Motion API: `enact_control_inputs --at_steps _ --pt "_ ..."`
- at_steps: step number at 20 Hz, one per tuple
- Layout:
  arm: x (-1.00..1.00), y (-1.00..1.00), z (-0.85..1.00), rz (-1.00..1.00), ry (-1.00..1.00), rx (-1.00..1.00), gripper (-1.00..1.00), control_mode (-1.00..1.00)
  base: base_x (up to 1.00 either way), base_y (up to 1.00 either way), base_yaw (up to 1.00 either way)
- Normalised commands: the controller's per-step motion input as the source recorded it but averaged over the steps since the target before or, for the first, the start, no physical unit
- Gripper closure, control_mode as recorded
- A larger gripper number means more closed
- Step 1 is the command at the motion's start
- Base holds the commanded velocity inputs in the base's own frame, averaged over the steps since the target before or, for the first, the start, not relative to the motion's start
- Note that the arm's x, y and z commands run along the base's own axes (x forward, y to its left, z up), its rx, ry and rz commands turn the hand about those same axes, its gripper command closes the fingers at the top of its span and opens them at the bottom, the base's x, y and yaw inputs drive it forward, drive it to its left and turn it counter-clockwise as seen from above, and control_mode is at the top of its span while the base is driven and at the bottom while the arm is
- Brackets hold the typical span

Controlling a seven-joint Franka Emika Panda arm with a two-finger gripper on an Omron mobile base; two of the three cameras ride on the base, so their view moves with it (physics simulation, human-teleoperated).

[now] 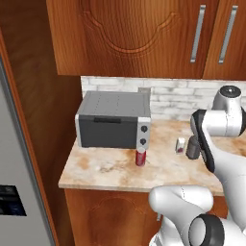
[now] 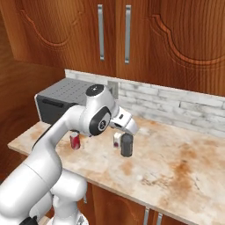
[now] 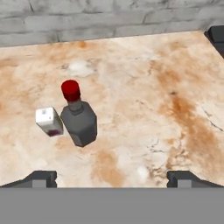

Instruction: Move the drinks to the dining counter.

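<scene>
A squat dark-grey bottle (image 3: 79, 123) with a red cap stands on a marbled counter with a tile backsplash, and a tiny white carton (image 3: 49, 121) sits close beside it. My gripper (image 3: 113, 179) hovers above and short of them, open, with nothing between its fingertips. The bottle (image 2: 127, 145) and carton (image 2: 117, 139) stand just under my white hand, and the left base view shows this bottle (image 1: 193, 147) and carton (image 1: 180, 145) partly behind my arm. A small red can (image 1: 140, 156) stands apart, in front of the toaster oven, and the can (image 2: 75, 141) is in full view. The dining counter is out of view.
A grey toaster oven (image 1: 114, 121) sits at the counter's back left against the white tile backsplash (image 1: 168, 98). Wood wall cabinets (image 1: 144, 33) hang overhead. A tall wood panel and a fridge (image 1: 14, 192) stand to the left. Bare counter (image 2: 184, 162) stretches to the right.
</scene>
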Motion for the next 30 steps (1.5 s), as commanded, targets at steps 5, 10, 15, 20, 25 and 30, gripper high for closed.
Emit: enact_control_inputs --at_steps 5,10,15,20,25,30 --pt "0.00 0.00 0.00 0.00 0.00 0.00 -1.00 -1.00 0.00 0.00 0.00" --pt "0.05 0.00 -0.10 0.16 -0.01 0.06 -1.00 -1.00 0.00 0.00 0.00" --pt "0.00 -0.01 -0.25 0.33 -0.12 0.08 -1.00 -1.00 0.00 0.00 0.00" --pt "0.00 -0.34 -0.01 0.45 -0.28 0.17 -1.00 -1.00 0.00 0.00 0.00" --pt "-0.06 -0.46 0.00 0.47 -0.22 0.12 -1.00 -1.00 0.00 0.00 0.00" --pt "0.01 -0.34 0.00 0.49 -0.03 0.00 -1.00 -1.00 0.00 0.00 0.00"
